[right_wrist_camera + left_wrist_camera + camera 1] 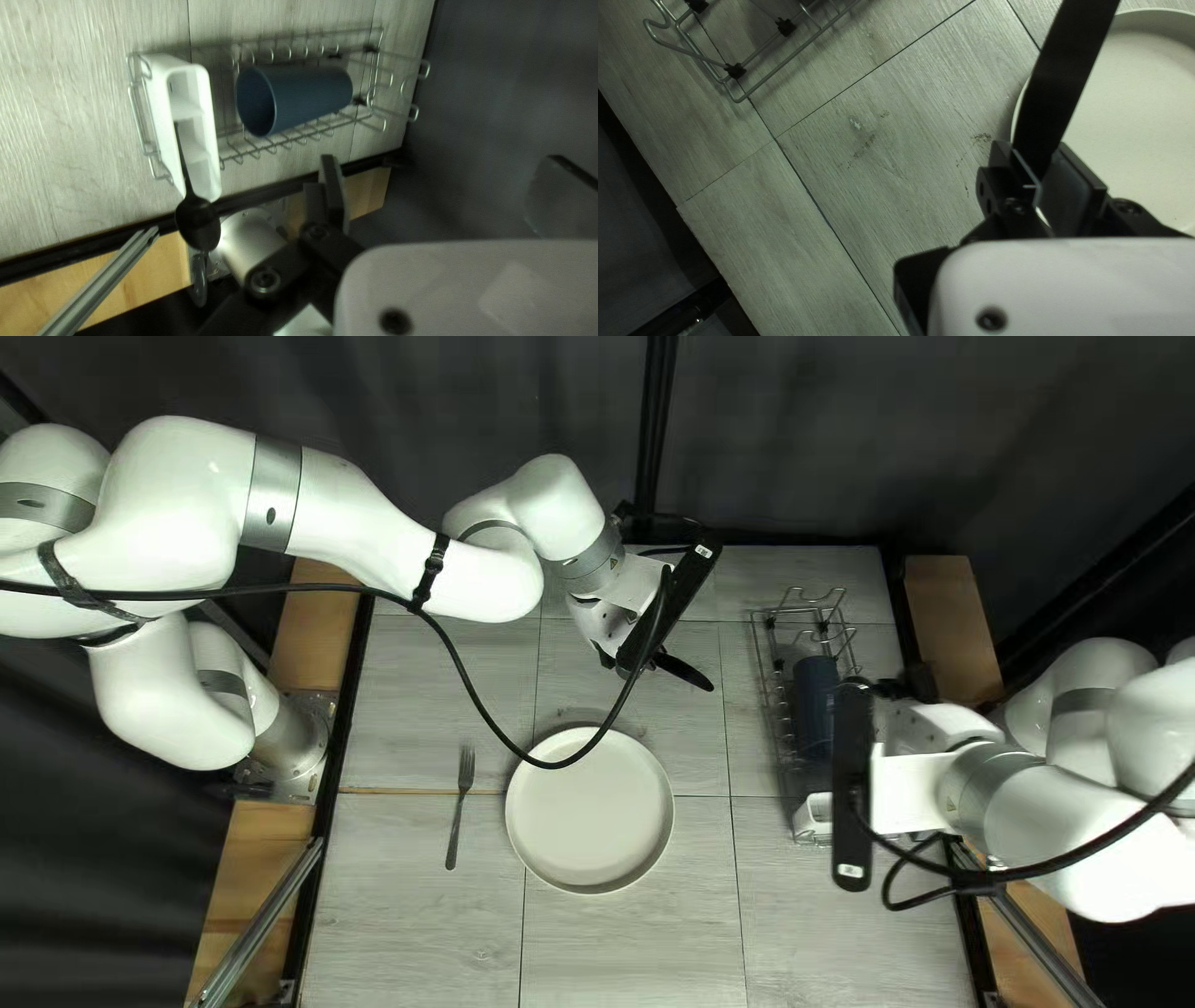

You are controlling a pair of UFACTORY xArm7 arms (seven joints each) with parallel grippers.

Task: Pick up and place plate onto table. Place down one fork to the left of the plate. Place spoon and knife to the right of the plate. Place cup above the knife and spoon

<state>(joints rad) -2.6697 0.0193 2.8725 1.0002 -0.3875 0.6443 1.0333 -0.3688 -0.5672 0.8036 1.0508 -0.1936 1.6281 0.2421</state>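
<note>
Top left view: the round off-white plate (589,812) lies flat on the pale wood-look table (629,952), and the slim dark-grey metal fork (461,807) lies just left of it, as the setting asks, so I judge those two places done. Left wrist view: my left gripper (1041,171) is clamped on a flat, broad black utensil (1064,78), probably the knife; it juts ahead of the fingers, which I think leaves an end free to lower beside the plate's right side. Right wrist view: my right gripper (443,180) has its fingers spread wide with nothing between them, ready, I'd guess, for another pick. The dark-blue cylindrical cup (293,98) lies on its side in the silvery wire rack (137,121); beside it the black spoon (198,221) leans in the white plastic caddy (210,130), bowl outward, so the bowl looks easiest to reach.
</note>
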